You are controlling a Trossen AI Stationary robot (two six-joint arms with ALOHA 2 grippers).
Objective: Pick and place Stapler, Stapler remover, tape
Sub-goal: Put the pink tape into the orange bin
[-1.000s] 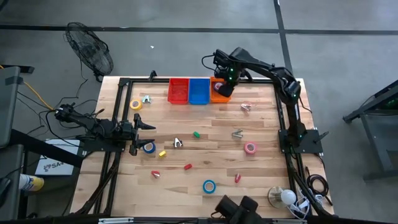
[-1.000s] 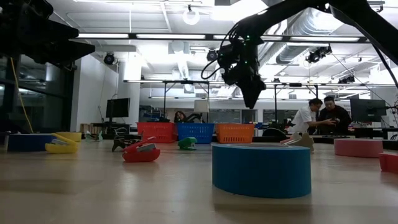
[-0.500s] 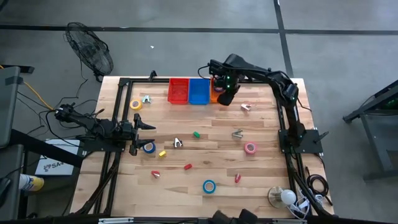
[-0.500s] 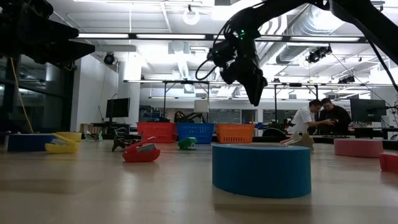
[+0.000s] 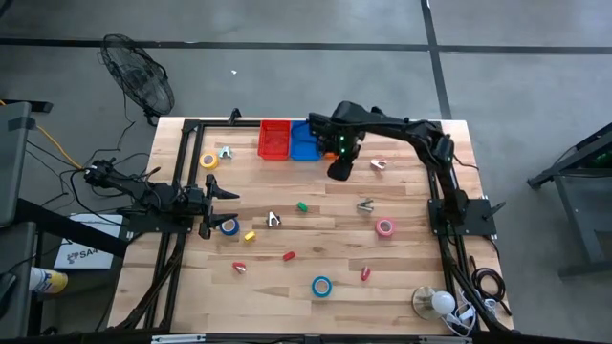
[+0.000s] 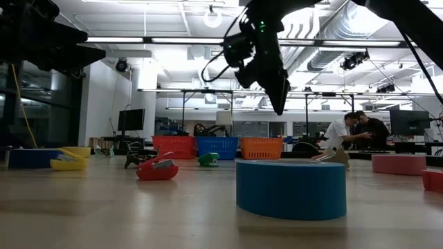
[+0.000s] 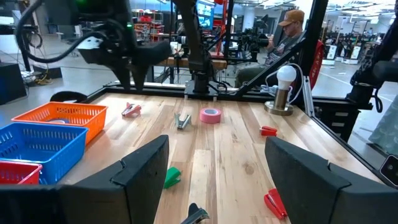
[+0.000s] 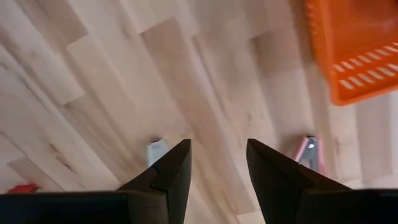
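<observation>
The desk is a pale plank top with both arms mounted at its sides. Three baskets sit in a row along its far edge: a red basket, a blue basket and an orange basket, the last mostly hidden under the right arm; they are probably there as the drop places for sorted things.

The left gripper waits at the desk's left edge, jaws spread wide and empty, just beside a blue tape roll. The right gripper hangs above bare wood just in front of the baskets, jaws partly apart with nothing between them. A second ago it was over the orange basket; it has since swung off toward the middle of the desk, which suggests a drop is finished and the next pick is being approached.

The tape rolls lie scattered: a second blue roll near the front edge, a pink roll toward the right edge, a yellow roll near the far left corner. Small staplers and staple removers lie between them, among them a green piece at the centre and a pink piece just beside the right gripper; none has shifted.
</observation>
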